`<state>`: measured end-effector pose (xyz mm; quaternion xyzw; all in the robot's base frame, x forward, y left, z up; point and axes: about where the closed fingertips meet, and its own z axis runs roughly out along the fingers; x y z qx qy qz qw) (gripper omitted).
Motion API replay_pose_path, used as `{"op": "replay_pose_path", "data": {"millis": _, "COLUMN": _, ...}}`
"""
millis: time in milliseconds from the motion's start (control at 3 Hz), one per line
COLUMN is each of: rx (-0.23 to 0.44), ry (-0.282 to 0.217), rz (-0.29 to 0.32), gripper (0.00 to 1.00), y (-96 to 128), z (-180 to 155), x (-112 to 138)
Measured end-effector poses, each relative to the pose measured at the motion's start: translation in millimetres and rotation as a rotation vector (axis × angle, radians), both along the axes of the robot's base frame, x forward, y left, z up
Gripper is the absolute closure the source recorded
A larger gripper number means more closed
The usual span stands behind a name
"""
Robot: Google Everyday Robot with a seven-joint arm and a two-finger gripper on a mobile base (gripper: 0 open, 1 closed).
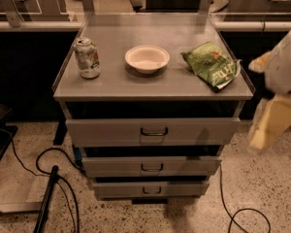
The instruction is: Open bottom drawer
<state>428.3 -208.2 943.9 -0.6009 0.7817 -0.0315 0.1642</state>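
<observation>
The bottom drawer [152, 189] is the lowest of three grey metal drawer fronts on the cabinet, with a small dark bar handle [152, 191]. Its front sits a little behind the middle drawer [152, 165], which sits behind the top drawer [153, 130]. My gripper [272, 122] is at the right edge of the camera view, beside the cabinet's right side at a little above cabinet-top height, well above and to the right of the bottom drawer's handle. It touches nothing.
On the cabinet top [111, 84] stand a drink can [87, 58], a white bowl [147, 58] and a green chip bag [212, 65]. Black cables [48, 164] and a dark pole [46, 200] lie on the speckled floor at the left; another cable [242, 212] loops at the right.
</observation>
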Motion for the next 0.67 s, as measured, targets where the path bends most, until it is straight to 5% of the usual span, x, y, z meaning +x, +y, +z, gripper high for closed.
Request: {"op": "replay_pose_path", "data": {"millis": 667, "rx": 0.037, "ry": 0.15, "rz": -0.011, "gripper": 0.0, "y": 19, "z": -123, "x": -22}}
